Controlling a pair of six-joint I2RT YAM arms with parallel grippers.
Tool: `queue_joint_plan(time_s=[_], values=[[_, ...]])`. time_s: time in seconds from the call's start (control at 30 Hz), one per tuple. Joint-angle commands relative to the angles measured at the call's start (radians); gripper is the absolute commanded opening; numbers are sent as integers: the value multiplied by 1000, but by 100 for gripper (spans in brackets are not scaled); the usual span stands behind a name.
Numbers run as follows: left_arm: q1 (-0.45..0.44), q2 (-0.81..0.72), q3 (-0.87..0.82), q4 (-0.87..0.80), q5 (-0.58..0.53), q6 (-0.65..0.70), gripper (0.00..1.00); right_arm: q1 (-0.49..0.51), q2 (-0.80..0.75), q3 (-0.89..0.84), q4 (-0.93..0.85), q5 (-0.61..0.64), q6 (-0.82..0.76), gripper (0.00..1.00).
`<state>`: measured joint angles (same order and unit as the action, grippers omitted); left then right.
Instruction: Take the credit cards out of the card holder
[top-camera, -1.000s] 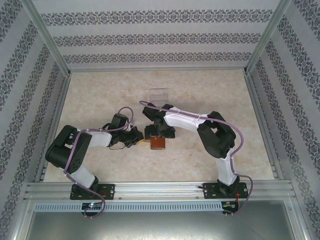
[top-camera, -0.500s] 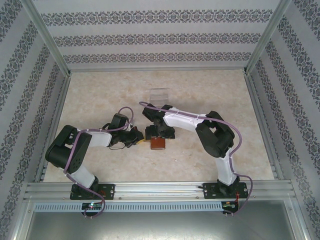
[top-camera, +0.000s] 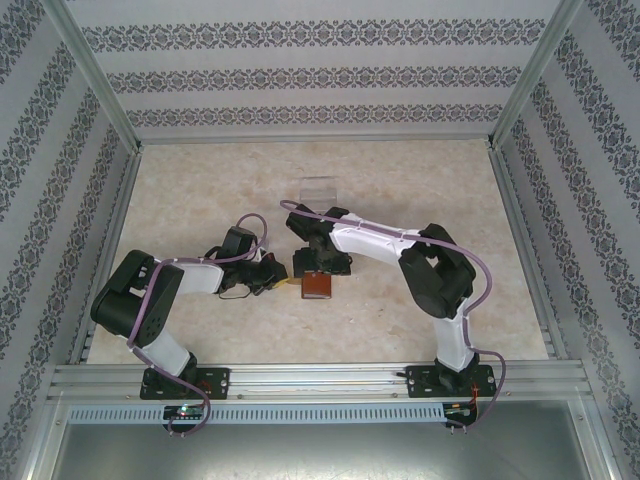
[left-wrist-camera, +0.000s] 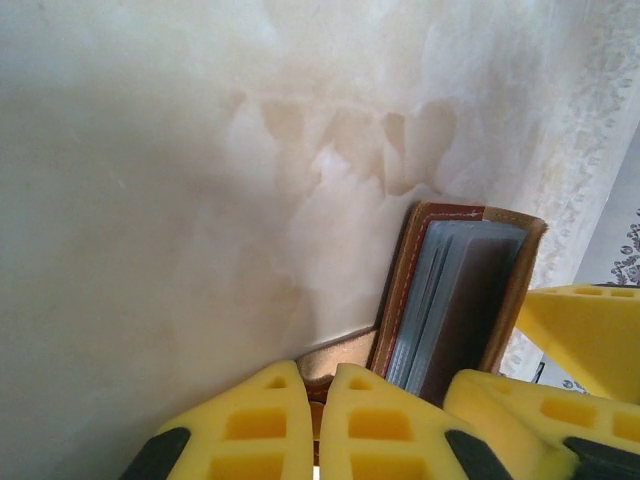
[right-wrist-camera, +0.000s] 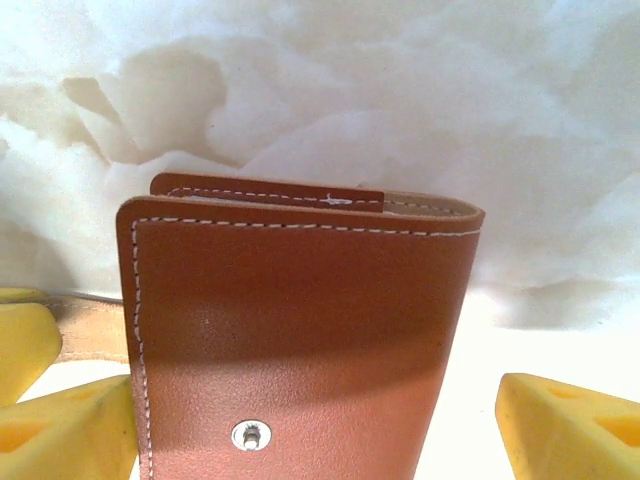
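Observation:
The card holder (top-camera: 318, 286) is a reddish-brown leather wallet at the table's middle. In the left wrist view it (left-wrist-camera: 500, 290) stands slightly open, with grey-blue layers (left-wrist-camera: 418, 305) edge-on inside. I cannot tell credit cards from pockets there. My left gripper (left-wrist-camera: 318, 400) is shut on the wallet's tan strap tab (left-wrist-camera: 335, 355), just left of the wallet in the top view (top-camera: 284, 282). My right gripper (right-wrist-camera: 320, 430) is open and straddles the closed brown face with its metal snap (right-wrist-camera: 250, 434). One finger (right-wrist-camera: 570, 420) stands clear of the leather.
A clear rectangular tray (top-camera: 319, 189) stands farther back on the marble-patterned table (top-camera: 200, 190). Aluminium rails and patterned walls bound the table on three sides. Both arms crowd the middle, with their fingers close together around the wallet.
The right gripper's jaws have narrowed a little around the wallet, and its arm has shifted slightly. The left gripper and the wallet have stayed put.

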<state>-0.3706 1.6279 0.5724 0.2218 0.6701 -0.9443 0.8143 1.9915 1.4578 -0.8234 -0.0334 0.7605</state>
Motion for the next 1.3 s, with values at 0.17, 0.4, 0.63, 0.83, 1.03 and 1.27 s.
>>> queue_joint_plan(time_s=[0.17, 0.4, 0.63, 0.83, 1.03, 1.27], values=[[-8, 41, -1, -40, -25, 17, 0, -8, -77, -18, -40, 53, -4, 81], [-8, 39, 7, -55, -32, 19, 0, -26, -145, -66, -20, 60, -9, 66], [-7, 30, 21, -84, -42, 26, 0, -60, -191, -118, -7, 42, -21, 47], [-8, 18, 35, -115, -52, 35, 0, -90, -220, -180, 46, -3, -23, 30], [-8, 1, 50, -170, -71, 51, 3, -110, -243, -223, 107, -44, -22, 15], [-8, -67, 114, -352, -164, 136, 22, -127, -274, -279, 193, -90, -11, 6]])
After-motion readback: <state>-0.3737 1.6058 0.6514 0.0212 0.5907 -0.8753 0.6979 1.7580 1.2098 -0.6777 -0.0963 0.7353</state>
